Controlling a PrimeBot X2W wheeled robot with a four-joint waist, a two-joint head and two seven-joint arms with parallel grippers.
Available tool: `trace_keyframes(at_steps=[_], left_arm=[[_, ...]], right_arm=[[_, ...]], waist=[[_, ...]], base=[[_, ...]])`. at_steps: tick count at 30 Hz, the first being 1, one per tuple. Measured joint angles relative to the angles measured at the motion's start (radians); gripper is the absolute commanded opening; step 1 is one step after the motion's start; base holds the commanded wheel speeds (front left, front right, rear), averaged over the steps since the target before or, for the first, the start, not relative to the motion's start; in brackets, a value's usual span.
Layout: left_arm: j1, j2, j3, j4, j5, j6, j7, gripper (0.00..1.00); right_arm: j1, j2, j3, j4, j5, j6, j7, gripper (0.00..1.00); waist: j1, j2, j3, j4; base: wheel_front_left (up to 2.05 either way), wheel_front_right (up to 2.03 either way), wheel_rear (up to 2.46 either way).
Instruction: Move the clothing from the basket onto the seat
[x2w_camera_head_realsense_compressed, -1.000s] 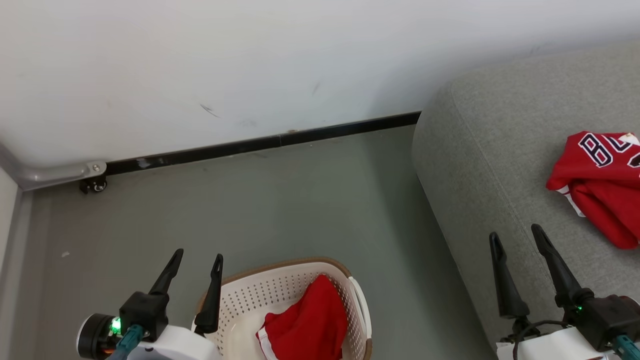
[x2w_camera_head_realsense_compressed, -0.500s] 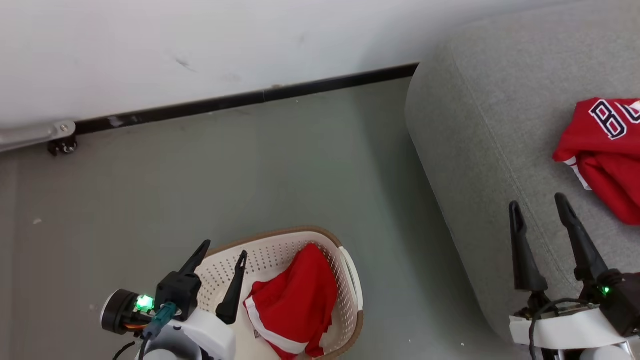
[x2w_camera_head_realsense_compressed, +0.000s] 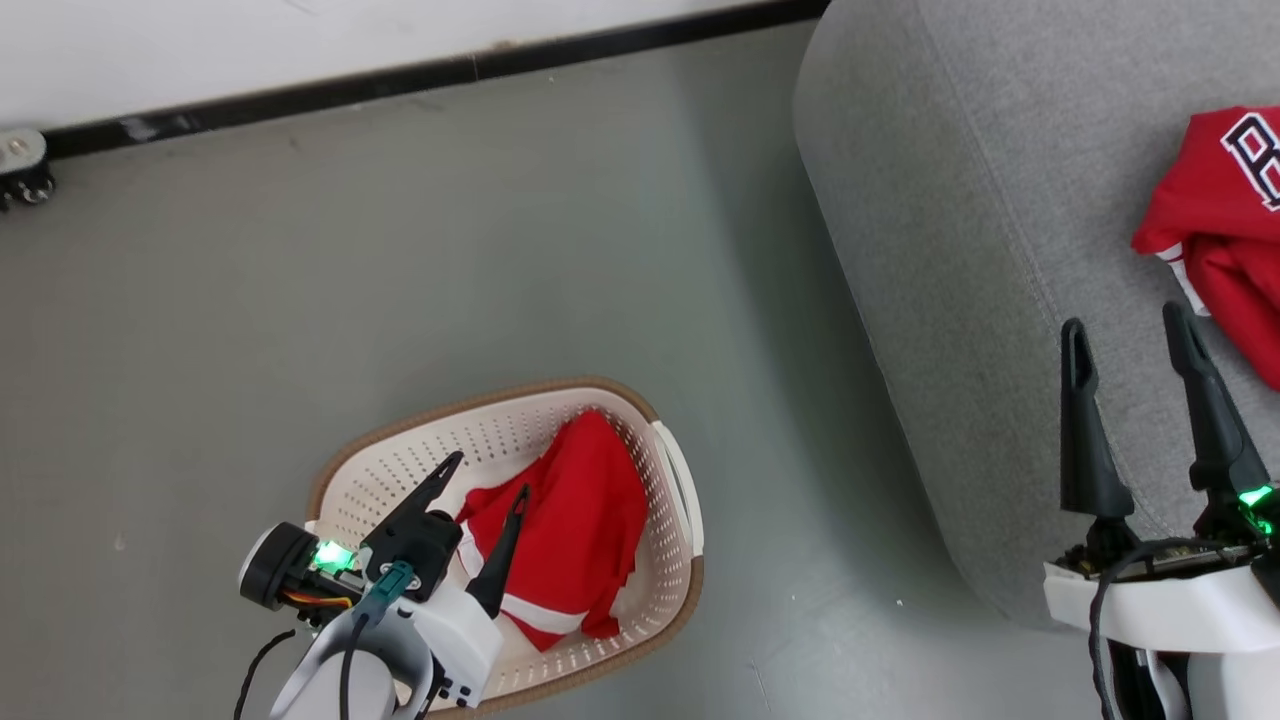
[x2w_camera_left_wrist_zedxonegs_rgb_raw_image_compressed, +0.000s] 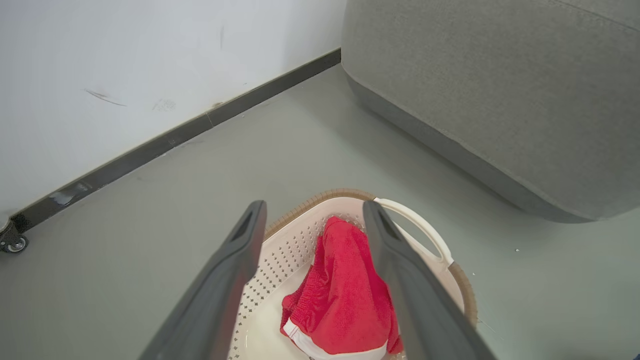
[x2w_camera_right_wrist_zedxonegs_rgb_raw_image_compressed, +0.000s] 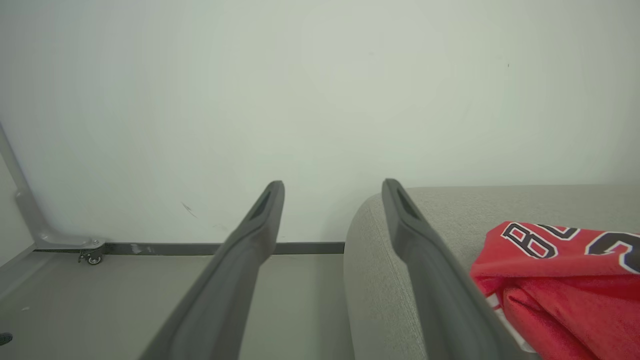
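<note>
Head camera has tipped down, so don't read the whole shift as motion. The left gripper (x2w_camera_head_realsense_compressed: 490, 473) really has slid in over the basket (x2w_camera_head_realsense_compressed: 380, 470) at lower centre, though, fingers spread wide and empty, tips above the red white-trimmed garment (x2w_camera_head_realsense_compressed: 580, 500) inside. The right gripper (x2w_camera_head_realsense_compressed: 1122, 318) is also spread and empty at lower right over the grey sofa seat (x2w_camera_head_realsense_compressed: 950, 200), near the lettered jersey (x2w_camera_head_realsense_compressed: 1220, 200) lying there. Looks like grab number two is coming up.

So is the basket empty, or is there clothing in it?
Not empty: one crumpled red garment with white trim lies inside the basket, piled toward one side wall.
</note>
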Motion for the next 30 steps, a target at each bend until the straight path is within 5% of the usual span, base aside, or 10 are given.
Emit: trace_keyframes(at_steps=[30], left_arm=[[-0.182, 0.016, -0.077, 0.289, 0.1, -0.026, 0.027, 1.0]], right_arm=[[-0.184, 0.0, -0.002, -0.053, 0.094, 0.0, -0.01, 1.0]], waist=[[0.0, 0.0, 0.305, -0.094]], base=[[0.0, 0.0, 0.0]])
